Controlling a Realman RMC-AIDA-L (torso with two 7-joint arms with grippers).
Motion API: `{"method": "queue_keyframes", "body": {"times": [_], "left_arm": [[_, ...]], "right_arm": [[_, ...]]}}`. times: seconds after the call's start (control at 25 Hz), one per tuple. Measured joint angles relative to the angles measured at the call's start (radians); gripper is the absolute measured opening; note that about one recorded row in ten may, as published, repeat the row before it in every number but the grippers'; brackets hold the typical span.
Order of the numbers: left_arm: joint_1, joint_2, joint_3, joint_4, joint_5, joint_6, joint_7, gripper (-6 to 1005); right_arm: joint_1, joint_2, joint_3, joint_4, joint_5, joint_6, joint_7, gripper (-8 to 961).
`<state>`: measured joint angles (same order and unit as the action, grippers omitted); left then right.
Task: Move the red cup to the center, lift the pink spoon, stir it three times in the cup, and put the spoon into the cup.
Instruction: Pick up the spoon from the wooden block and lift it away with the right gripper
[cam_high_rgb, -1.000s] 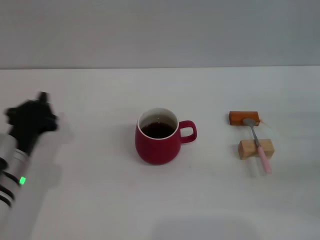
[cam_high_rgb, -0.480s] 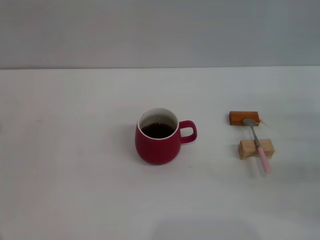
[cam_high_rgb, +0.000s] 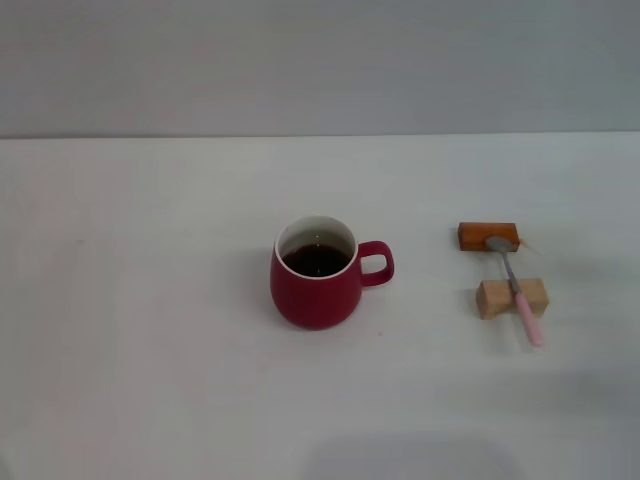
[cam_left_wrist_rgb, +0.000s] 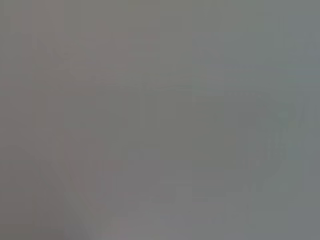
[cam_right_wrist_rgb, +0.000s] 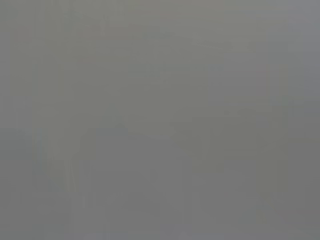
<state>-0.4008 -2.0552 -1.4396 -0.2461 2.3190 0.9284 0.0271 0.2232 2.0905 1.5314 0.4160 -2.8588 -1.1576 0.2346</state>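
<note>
Dark-red cup (cam_high_rgb: 314, 288) with white inside, pink-handled grey spoon (cam_high_rgb: 516, 290), orange-brown block (cam_high_rgb: 487, 236), pale block (cam_high_rgb: 497, 299).

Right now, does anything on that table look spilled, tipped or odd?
Nothing spilled: the red cup stands upright with dark liquid inside. The only oddity is the pink spoon, propped across two wooden blocks rather than lying flat on the table.

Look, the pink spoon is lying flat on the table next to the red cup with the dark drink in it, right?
Not quite. The head view shows the pink spoon propped across two wooden blocks, not flat on the table. It is beside the red cup, which holds dark drink.
</note>
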Motion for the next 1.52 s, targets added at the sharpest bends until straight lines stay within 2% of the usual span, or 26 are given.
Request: {"method": "queue_keyframes", "body": {"times": [0.08, 0.12, 0.16, 0.2, 0.28, 0.32, 0.36, 0.4, 0.52, 0.64, 0.72, 1.0, 1.12, 1.36, 1.52], "left_arm": [[-0.019, 0.002, -0.002, 0.019, 0.0, 0.0, 0.001, 686], [-0.032, 0.003, -0.002, 0.032, 0.001, 0.0, 0.001, 707], [-0.039, 0.004, -0.003, 0.039, 0.0, 0.0, 0.001, 728], [-0.039, 0.004, -0.003, 0.039, 0.0, 0.0, 0.001, 749], [-0.06, 0.005, -0.004, 0.053, 0.001, 0.0, 0.007, 791], [-0.062, 0.005, -0.004, 0.053, 0.001, 0.0, 0.01, 797], [-0.065, 0.005, -0.004, 0.054, 0.0, 0.0, 0.017, 804], [-0.065, 0.005, -0.004, 0.054, 0.0, 0.0, 0.017, 810], [-0.072, 0.006, -0.004, 0.05, 0.001, -0.001, 0.055, 829], [-0.073, 0.006, -0.005, 0.05, 0.0, -0.001, 0.067, 829], [-0.077, 0.008, -0.01, 0.054, -0.003, -0.001, 0.068, 829], [-0.075, 0.016, -0.018, 0.054, -0.003, -0.001, 0.068, 829], [-0.072, 0.02, -0.018, 0.054, -0.004, 0.002, 0.068, 829], [-0.072, 0.023, -0.018, 0.053, -0.004, 0.001, 0.068, 829], [-0.072, 0.025, -0.018, 0.053, -0.003, 0.001, 0.068, 829]], "right_arm": [[-0.063, -0.002, -0.108, 0.075, 0.065, 0.031, 0.002, 713], [-0.116, -0.003, -0.193, 0.149, 0.124, 0.063, -0.039, 714], [-0.141, -0.003, -0.23, 0.182, 0.149, 0.075, -0.071, 714], [-0.141, -0.003, -0.23, 0.182, 0.149, 0.075, -0.071, 714], [-0.179, -0.003, -0.298, 0.235, 0.198, 0.093, -0.134, 714], [-0.213, -0.004, -0.373, 0.288, 0.255, 0.108, -0.206, 714], [-0.23, -0.006, -0.407, 0.316, 0.29, 0.114, -0.242, 714], [-0.23, -0.006, -0.407, 0.316, 0.29, 0.114, -0.242, 714], [-0.291, -0.008, -0.527, 0.405, 0.395, 0.125, -0.376, 714], [-0.311, -0.009, -0.569, 0.432, 0.419, 0.125, -0.417, 714], [-0.335, -0.009, -0.634, 0.466, 0.455, 0.127, -0.465, 714], [-0.352, -0.01, -0.75, 0.487, 0.512, 0.128, -0.524, 713], [-0.343, -0.012, -0.821, 0.489, 0.593, 0.128, -0.572, 713], [-0.343, -0.012, -0.874, 0.484, 0.64, 0.13, -0.62, 713], [-0.319, -0.014, -0.908, 0.468, 0.713, 0.143, -0.627, 713]]}}
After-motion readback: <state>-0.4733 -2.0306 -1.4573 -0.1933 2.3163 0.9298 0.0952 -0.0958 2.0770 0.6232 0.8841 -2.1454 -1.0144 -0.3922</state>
